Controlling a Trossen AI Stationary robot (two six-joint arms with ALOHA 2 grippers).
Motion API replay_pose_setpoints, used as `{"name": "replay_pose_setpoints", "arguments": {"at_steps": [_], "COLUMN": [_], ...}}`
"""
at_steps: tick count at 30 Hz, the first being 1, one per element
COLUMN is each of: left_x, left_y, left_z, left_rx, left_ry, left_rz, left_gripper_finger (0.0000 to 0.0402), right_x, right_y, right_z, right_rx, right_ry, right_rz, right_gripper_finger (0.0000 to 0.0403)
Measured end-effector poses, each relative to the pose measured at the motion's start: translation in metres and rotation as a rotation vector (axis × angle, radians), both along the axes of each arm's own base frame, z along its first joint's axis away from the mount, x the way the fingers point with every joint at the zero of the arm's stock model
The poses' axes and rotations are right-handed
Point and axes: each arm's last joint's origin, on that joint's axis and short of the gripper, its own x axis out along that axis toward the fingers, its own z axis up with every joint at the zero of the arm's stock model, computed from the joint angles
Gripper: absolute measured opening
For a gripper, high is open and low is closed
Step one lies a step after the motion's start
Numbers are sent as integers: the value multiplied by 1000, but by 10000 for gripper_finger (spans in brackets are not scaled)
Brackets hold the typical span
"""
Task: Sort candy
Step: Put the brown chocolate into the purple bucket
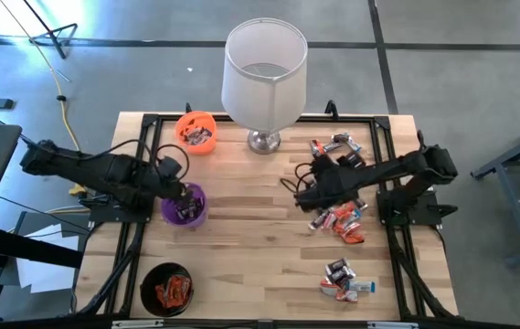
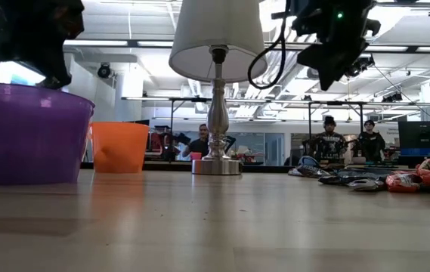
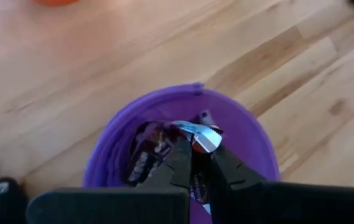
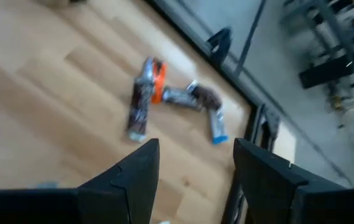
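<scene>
Left claw (image 3: 200,163) pinched on silver-wrapped candy (image 3: 205,136), hanging directly over purple cup (image 3: 111,146) — drop line straight down. Right claw (image 4: 195,163) spread, raised over loose candy pile (image 1: 342,219) on desk's (image 1: 250,238) right side.

Grey concrete floor (image 1: 442,55) surrounds the wooden table (image 1: 260,247); ceiling strip lights (image 2: 135,47) glow overhead; people (image 2: 329,140) sit behind.

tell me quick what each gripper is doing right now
Left gripper: shut on a candy, over the purple cup.
Right gripper: open, holding nothing, above the table near loose candies.
</scene>
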Motion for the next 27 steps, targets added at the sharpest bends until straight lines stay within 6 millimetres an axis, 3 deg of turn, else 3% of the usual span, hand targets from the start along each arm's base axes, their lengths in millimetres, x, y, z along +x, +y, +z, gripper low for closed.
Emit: {"name": "replay_pose_setpoints", "arguments": {"at_steps": [8,15,21,27], "left_x": [-11,-6,1,12], "left_y": [2,-1,-5,-13], "left_z": [-4,-6,-11,-18], "left_rx": [-32,-88,-156,-224], "left_ry": [74,79,156,242], "left_rz": [141,191,79,-242], "left_gripper_finger": [1,2,31,68], "right_x": [-3,-12,-11,-4], "right_y": [-36,-76,-104,-104], "right_z": [9,20,18,16], "right_rx": [-95,-207,-164,-86], "right_ry": [55,-1,-7,23], "right_rz": [-19,-145,-196,-113], "right_gripper_finger": [201,201,201,201]}}
